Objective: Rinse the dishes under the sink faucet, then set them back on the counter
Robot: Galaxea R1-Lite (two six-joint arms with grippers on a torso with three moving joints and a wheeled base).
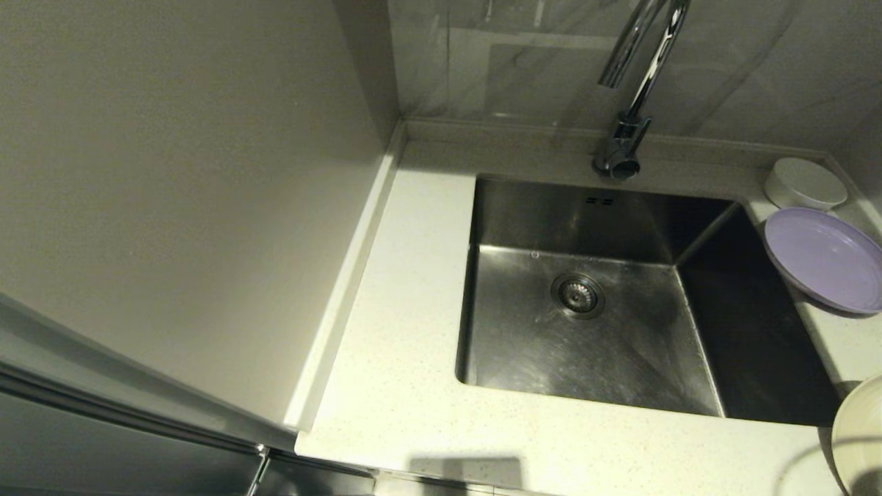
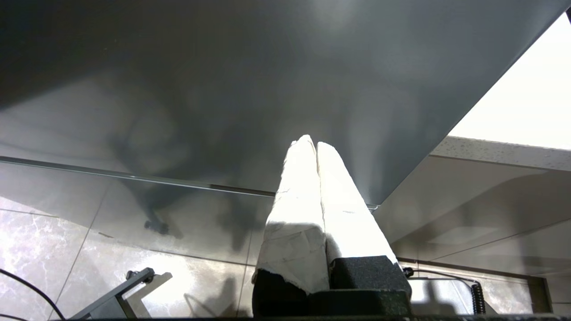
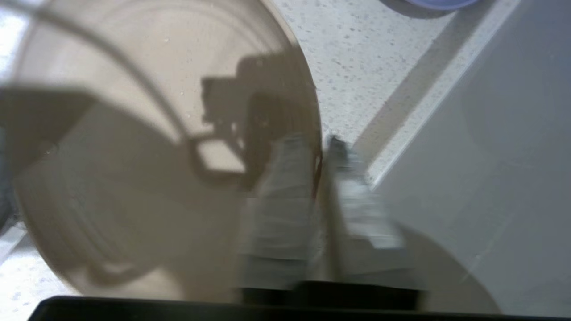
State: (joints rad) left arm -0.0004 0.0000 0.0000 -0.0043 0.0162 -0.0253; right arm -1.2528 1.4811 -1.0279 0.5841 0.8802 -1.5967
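Speckled surface (image 1: pixel 406 386) around the dry sink (image 1: pixel 586 344) carries the bowl (image 1: pixel 805 183) and lilac plate (image 1: pixel 823 258), apparently unrinsed, while my right jaws clamp the cream plate's (image 3: pixel 147 169) rim above it; left jaws together, parked.

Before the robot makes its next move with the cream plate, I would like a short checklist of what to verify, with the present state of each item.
1. Right claw shut on the cream plate rim: ok.
2. Sink free of dishes: ok.
3. Water running from the faucet: not ok, no stream visible.
4. Lilac plate fully on the counter: not ok, its edge overhangs the sink.
5. White bowl on the counter, out of the way: ok.
6. Left claw shut, parked away from the sink: ok.
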